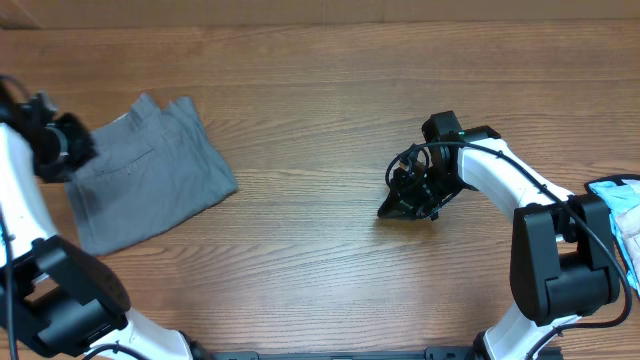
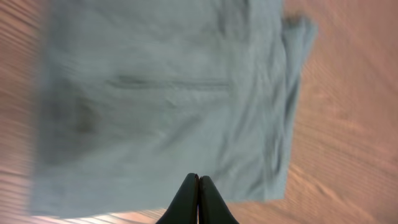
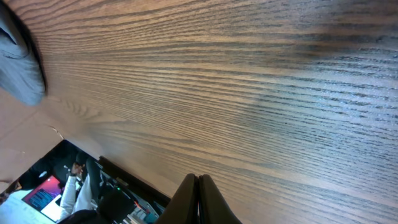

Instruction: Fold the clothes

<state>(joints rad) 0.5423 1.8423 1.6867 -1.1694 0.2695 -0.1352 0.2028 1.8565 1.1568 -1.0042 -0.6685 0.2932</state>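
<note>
Slightly rumpled grey shorts (image 1: pixel 150 175), flat on wooden table (image 1: pixel 320 100)

- table (image 1: pixel 320 100): wood, brown, strong straight grain; smooth finish, low satin sheen, pale glare streaks in right wrist view
- shorts (image 1: pixel 150 175): mid-grey woven cloth, matt, soft, lightly creased; stitched pocket seam shows as fine line
- left gripper (image 2: pixel 198 185): black fingers, smooth, matt, hard plastic look
- right gripper (image 3: pixel 198 186): same black smooth fingers, faint sheen along edges
- arm shells (image 1: pixel 500 172): white, smooth, glossy plastic look
- joint blocks (image 1: pixel 560 265): black, matt
- cables (image 1: pixel 408 163): black, smooth sheath
- pale blue cloth (image 1: pixel 615 205): crumpled, matt
</note>
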